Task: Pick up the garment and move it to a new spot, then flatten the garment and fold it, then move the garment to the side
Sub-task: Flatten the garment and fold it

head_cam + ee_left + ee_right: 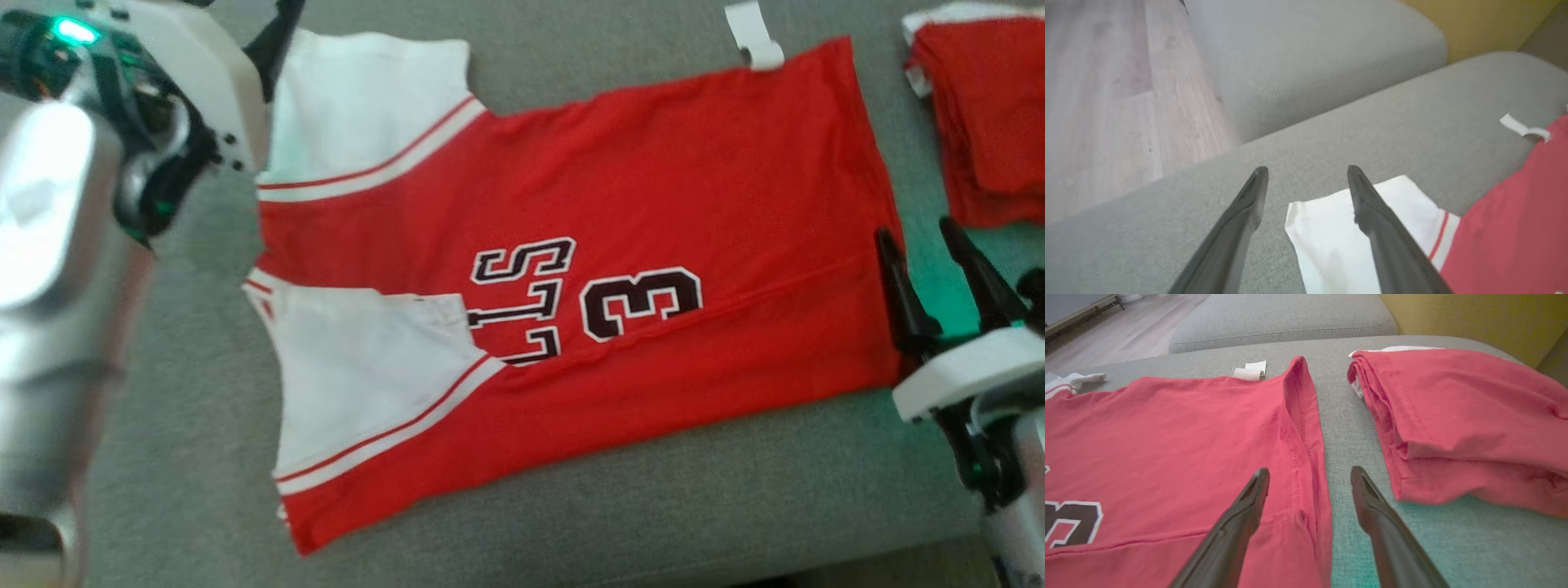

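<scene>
A red jersey (620,204) lies partly folded on a grey sofa cushion (571,506) (a folded red pile (992,122) just beside it). The left tool (1307,168) is spread at a white sleeve (1327,232); the right tool (1310,469), likewise spread, is at the hem (1306,416).

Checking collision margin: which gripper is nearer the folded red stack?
Right. The right gripper is at the hem of the jersey, beside the folded red stack; the left gripper is at the white sleeve.

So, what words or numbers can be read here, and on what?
"LLS": black, white-edged letters on the red jersey, lying sideways, the lowest partly covered by the folded-over white sleeve.
"3": a digit beside them on the same jersey.
White tag: no readable text.
</scene>
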